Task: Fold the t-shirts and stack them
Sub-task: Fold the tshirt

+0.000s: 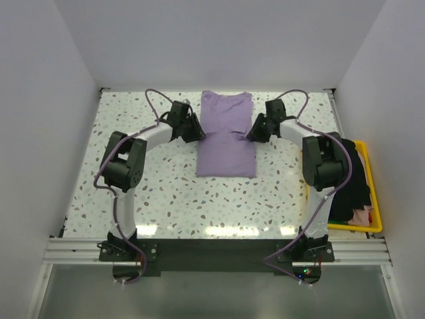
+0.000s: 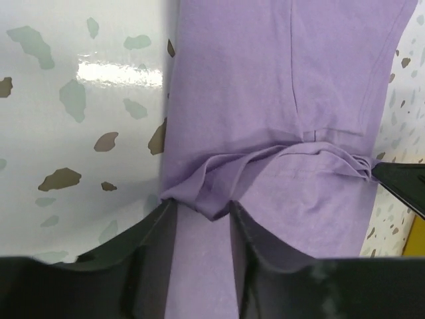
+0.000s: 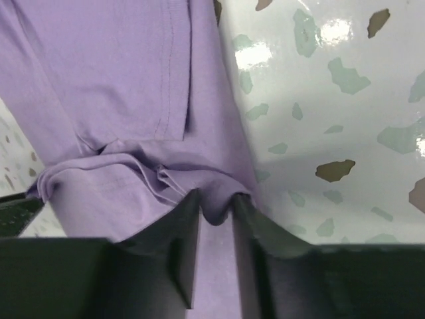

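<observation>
A lavender t-shirt [image 1: 226, 133] lies on the speckled table as a long narrow rectangle, with a bunched crease across its middle. My left gripper [image 1: 199, 133] is at the left end of that crease and my right gripper [image 1: 251, 135] at the right end. In the left wrist view the jaws of my left gripper [image 2: 200, 206] stand apart, a loose fold of the shirt [image 2: 265, 100] sagging between the tips. My right gripper [image 3: 216, 199] is open too, a small bulge of cloth [image 3: 113, 80] sitting unpinched between its fingers. A black t-shirt [image 1: 355, 179] lies in the bin.
A yellow plastic bin [image 1: 376, 199] stands at the table's right edge beside the right arm, holding dark and pinkish cloth. White walls close in the table on the left, right and far sides. The arm bases sit on the rail at the near edge.
</observation>
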Controlling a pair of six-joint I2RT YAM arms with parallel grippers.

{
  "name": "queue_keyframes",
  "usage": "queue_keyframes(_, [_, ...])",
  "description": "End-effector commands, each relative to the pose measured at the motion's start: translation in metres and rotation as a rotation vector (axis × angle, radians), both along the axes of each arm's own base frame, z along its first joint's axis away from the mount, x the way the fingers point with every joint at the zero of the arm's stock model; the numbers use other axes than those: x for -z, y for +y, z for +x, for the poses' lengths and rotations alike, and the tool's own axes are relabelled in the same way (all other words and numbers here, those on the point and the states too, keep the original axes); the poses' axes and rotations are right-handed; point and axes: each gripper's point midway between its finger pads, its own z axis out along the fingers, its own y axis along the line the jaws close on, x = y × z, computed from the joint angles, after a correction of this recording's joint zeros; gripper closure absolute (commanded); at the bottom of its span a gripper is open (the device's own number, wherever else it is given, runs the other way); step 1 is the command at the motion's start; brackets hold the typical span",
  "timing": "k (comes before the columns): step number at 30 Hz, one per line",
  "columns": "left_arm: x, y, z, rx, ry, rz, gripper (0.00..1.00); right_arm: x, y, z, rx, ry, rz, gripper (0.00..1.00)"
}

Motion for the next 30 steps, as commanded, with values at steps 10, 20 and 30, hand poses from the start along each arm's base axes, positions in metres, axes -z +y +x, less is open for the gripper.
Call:
queue_keyframes(10, [-0.071,0.011,0.015,0.004,-0.201,-0.004,0.47,-0.07,-0.012,0.005,-0.024,-0.163,-0.066,0.47])
queue_keyframes(20, [-0.043,-0.035,-0.009,0.101,-0.149,0.024,0.91,-0.037,0.047,-0.024,-0.214,-0.107,-0.223,0.57])
queue_keyframes(30, [0.003,-0.02,0.013,0.085,-0.075,0.02,0.92,-0.002,0.026,0.018,-0.151,-0.021,-0.131,0.62])
